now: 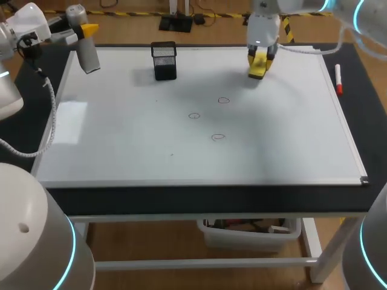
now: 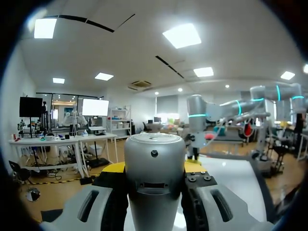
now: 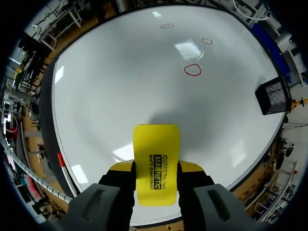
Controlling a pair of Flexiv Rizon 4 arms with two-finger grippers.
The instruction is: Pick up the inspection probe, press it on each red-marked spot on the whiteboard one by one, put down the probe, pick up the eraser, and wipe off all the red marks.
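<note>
The left gripper (image 2: 153, 169) holds the inspection probe (image 1: 88, 55). Its two fingers (image 2: 111, 168) press on the probe from both sides. The probe is a silver-gray tube with a round top. It is tilted, over the far left corner of the whiteboard (image 1: 121, 145).

The right gripper (image 3: 156, 168) holds the eraser (image 3: 156, 147). Its fingers pinch the eraser from both sides. The eraser is bright yellow with black writing on its flat side. It is over the far side of the whiteboard, a bit to the right. Its shadow lies on the board just ahead of it. I cannot tell if it touches the board.

Three red marks are on the whiteboard. They are small red rings near the middle. One red ring (image 1: 224, 100) is nearest to the eraser. The second red ring (image 1: 193, 115) is to its left. The third red ring (image 1: 218, 137) is closer to the near edge. None of them touches the eraser.

A black mesh pen cup (image 1: 164, 60) stands upright on the far part of the board, between the two grippers. A marker with a red cap (image 1: 338, 80) lies by the right edge of the board. The whiteboard lies flat on a black table (image 1: 181, 199).
</note>
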